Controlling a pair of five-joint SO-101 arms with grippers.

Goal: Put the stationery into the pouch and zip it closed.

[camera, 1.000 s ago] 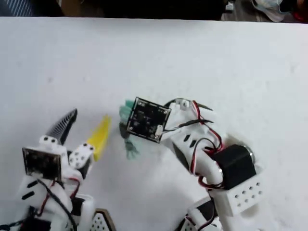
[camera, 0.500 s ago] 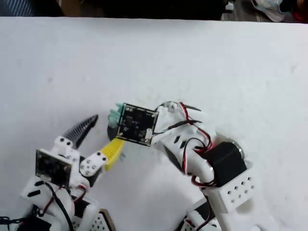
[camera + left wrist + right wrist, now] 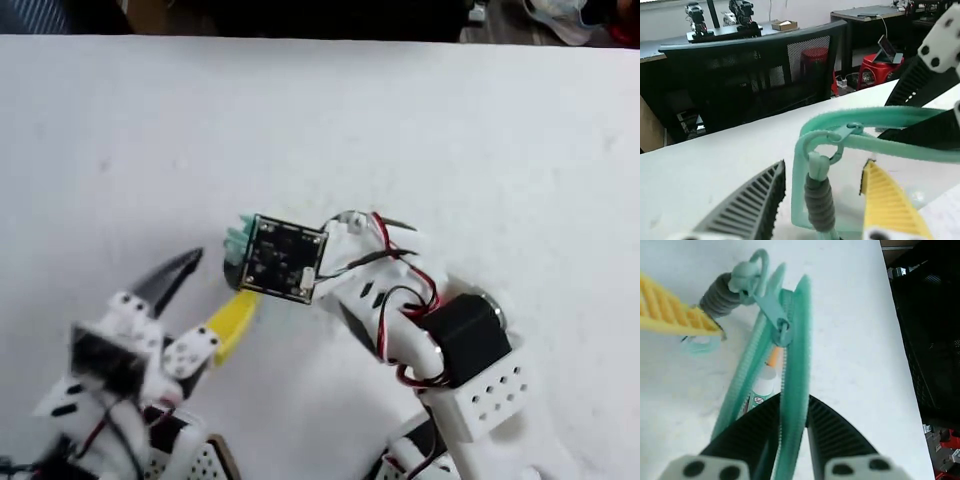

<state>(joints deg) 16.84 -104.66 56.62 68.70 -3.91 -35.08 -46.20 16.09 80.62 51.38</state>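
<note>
Light: bright, even, perhaps from overhead.
Glare: white table [image 3: 450, 120] washed out in the high view.
Shadows: soft, faint, toward 6 o'clock.

Looking down on the table [image 3: 420, 120], the right arm's camera board [image 3: 283, 258] sits over nearly the whole pouch [image 3: 237, 237]. Just a teal corner pokes out on the side toward the table's left edge. Nearer the front edge, the left arm's wrist [image 3: 105, 360] is a smear, its details lost. Inside the pouch mouth, an orange tip [image 3: 774, 356] and a white labelled tube [image 3: 761, 390] lie mostly buried behind the zip teeth, too little to name. The grey zip pull [image 3: 818, 200] is wholly in the picture, but the yellow finger [image 3: 670, 310] of the left gripper [image 3: 225, 277] is cut off at the edge.
</note>
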